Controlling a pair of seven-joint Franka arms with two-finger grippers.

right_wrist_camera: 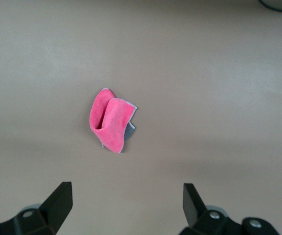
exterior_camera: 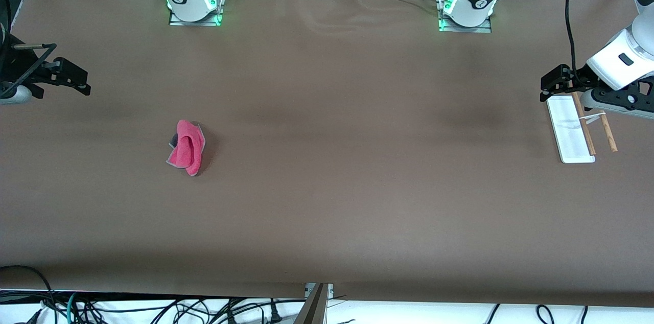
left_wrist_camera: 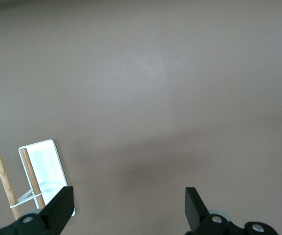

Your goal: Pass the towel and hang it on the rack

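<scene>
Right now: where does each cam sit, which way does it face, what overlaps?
Front: high across the table, facing both bases; sees both arms, towel, rack.
Left wrist: looks down past the open left gripper at the rack.
Right wrist: looks down past the open right gripper at the towel.
Each wrist shares its object with front.

Surface [exterior_camera: 327, 201]: brown, wide bare stretch between the two ends. Towel [exterior_camera: 186, 147] lies alone toward the right arm's end, bare surface on all sides of it. Right hand [exterior_camera: 76, 81] up at that end's edge, fingers spread, apart from the towel. Rack [exterior_camera: 577, 130] at the left arm's end; left hand [exterior_camera: 554, 84] hangs over the rack's end nearer the bases, fingers spread, crowding access from above.
</scene>
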